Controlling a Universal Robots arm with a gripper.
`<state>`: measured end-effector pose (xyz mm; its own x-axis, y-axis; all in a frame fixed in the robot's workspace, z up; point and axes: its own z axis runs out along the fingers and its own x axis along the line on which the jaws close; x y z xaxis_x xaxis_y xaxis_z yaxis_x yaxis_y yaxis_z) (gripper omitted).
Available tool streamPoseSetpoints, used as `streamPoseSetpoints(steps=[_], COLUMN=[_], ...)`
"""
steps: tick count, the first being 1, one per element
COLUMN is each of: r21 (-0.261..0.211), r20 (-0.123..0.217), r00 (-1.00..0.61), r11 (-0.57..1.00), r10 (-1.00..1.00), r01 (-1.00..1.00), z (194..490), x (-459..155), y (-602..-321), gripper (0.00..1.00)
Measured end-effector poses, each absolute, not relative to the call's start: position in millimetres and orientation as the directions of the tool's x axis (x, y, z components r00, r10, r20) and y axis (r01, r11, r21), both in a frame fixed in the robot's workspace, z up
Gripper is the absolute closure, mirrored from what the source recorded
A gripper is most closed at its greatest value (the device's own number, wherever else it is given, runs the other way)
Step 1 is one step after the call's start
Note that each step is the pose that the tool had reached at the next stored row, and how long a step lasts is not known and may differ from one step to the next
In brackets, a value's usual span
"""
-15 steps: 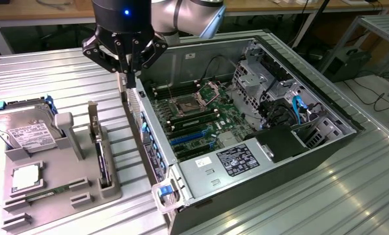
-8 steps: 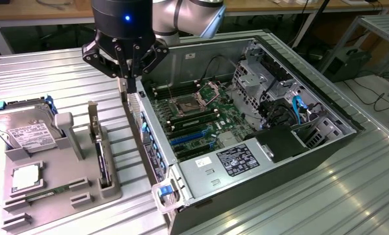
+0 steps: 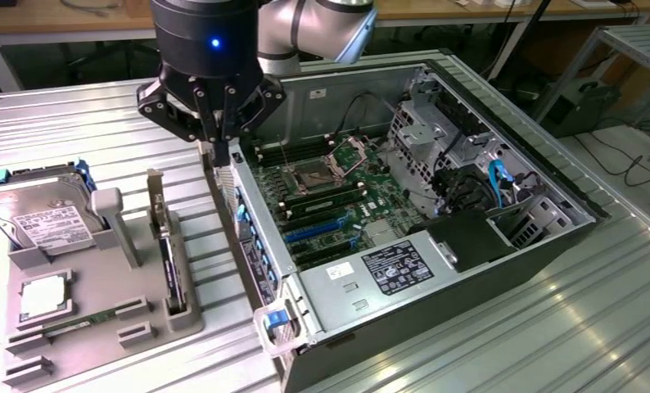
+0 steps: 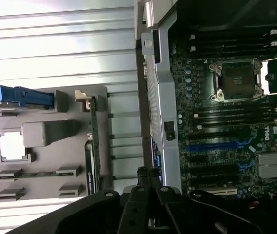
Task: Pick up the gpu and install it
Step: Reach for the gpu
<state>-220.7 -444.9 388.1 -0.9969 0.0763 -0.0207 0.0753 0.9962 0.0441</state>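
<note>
The gpu (image 3: 169, 250) is a thin black card standing on edge in a slot of the grey parts holder (image 3: 96, 327), its silver bracket (image 3: 154, 195) pointing up. In the wrist view the gpu (image 4: 92, 146) appears as a narrow dark strip on the holder. My gripper (image 3: 224, 152) hangs above the near wall of the open computer case (image 3: 303, 270), between the holder and the motherboard (image 3: 336, 196). It is beside the card, a little apart from its bracket end, and holds nothing. Its fingers meet at the tip (image 4: 148, 173), shut.
On the holder also sit a silver hard drive (image 3: 39, 217) with blue rails, a processor chip (image 3: 43, 299) and a green memory stick (image 3: 85, 318). Blue expansion slots (image 3: 319, 232) lie in the case. The power supply (image 3: 396, 270) fills its near corner.
</note>
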Motion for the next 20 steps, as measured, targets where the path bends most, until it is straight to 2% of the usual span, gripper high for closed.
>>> streamPoseSetpoints(steps=[20], r21=[0.044], r20=[-0.021], r00=[-0.997], r11=[0.996], r10=[0.076], r01=[0.075], z=[386.2], x=[-231.1], y=[-469.0], gripper=[0.89])
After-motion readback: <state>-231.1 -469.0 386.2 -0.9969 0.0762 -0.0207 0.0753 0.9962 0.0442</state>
